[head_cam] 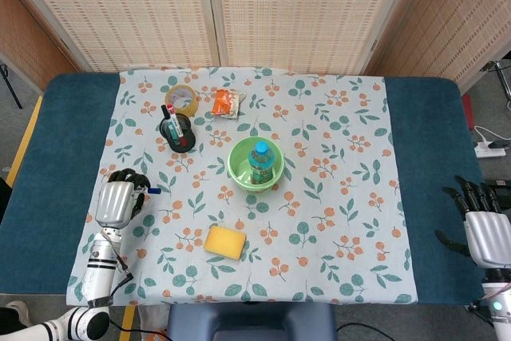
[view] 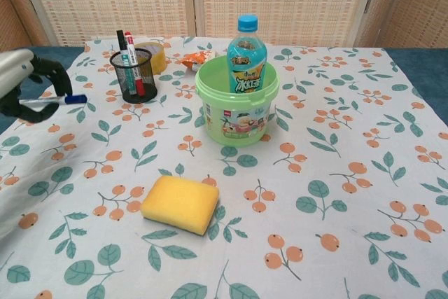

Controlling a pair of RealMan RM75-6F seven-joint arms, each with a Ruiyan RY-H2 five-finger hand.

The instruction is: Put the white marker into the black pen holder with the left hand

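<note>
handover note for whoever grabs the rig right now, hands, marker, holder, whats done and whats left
Left hand: holds the white marker, blue cap toward the holder, clear of the cloth.
Right hand: open, empty, at the table's right edge.
Black pen holder: upright at the far left of the cloth, two pens already in it.
Done: marker picked up.
Left: carry it over the holder and drop it in.

even, bright overhead light is falling softly; shadows are staying faint, both views looking sharp without glare.
</note>
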